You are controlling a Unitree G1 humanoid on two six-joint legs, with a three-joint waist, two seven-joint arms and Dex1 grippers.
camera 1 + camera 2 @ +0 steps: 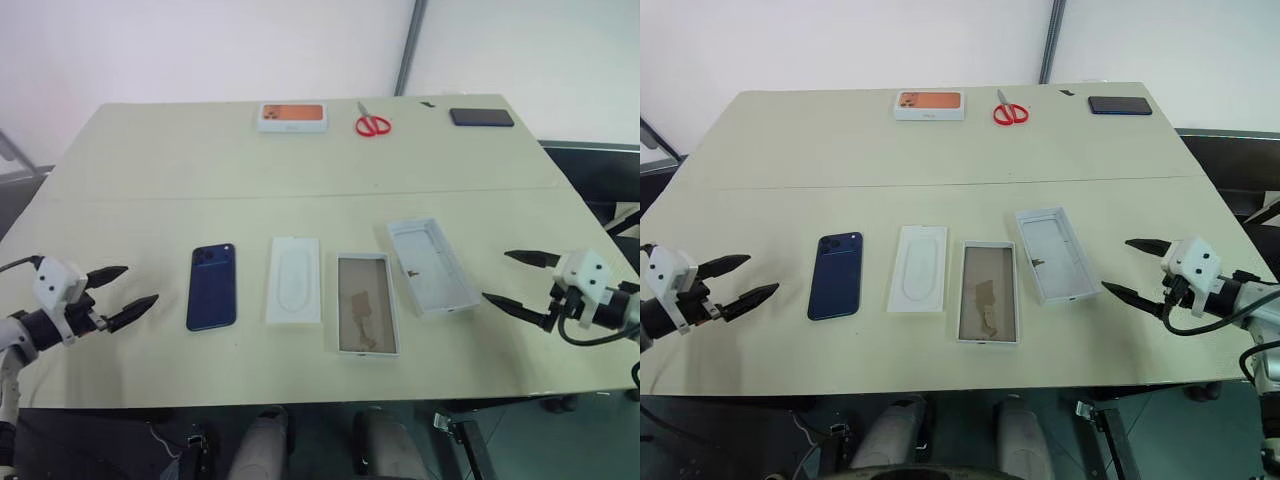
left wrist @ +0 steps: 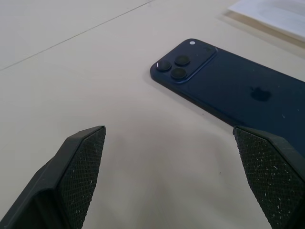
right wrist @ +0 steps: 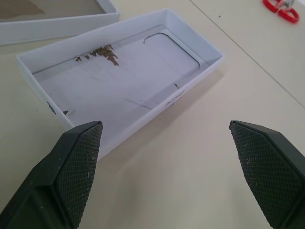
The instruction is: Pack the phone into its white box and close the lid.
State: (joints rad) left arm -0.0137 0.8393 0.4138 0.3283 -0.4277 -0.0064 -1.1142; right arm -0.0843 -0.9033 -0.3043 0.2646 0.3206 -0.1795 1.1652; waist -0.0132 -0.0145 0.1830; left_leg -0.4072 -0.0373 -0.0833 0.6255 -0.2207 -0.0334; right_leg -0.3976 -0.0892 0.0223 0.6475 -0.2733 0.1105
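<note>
Two sets of jaws, both spread wide and gripping nothing: my left gripper (image 1: 142, 284) hovers at the lower left of the head view and my right gripper (image 1: 495, 276) at the lower right, each just above the table (image 1: 150, 200).

Four flat things lie in a row across the middle of the frame. Furthest left is the phone (image 1: 211, 287), glossy back up, its camera cluster at the upper corner. It lies just right of my left fingertips without touching them, and outside every container. In my left wrist view the phone (image 2: 228, 90) lies beyond my textured fingers (image 2: 81, 167).

Next to the right comes a white insert (image 1: 294, 280), lying flat with an oval outline on it. Then the white box (image 1: 367, 303), open side up — its floor shows brownish with a paler patch, inside a thin white rim.

Last in the row, tilted against the others, is the lid (image 1: 432, 266), hollow side up. Its inside is plain white apart from a few brown flecks near one end and a small dark mark — my right wrist view shows the lid (image 3: 124, 81) close ahead of my open fingers (image 3: 78, 162).

Along the top edge of the frame, well apart from the row, lie a white box with an orange picture (image 1: 292, 117), red scissors (image 1: 373, 123) and a black slab (image 1: 481, 117).
</note>
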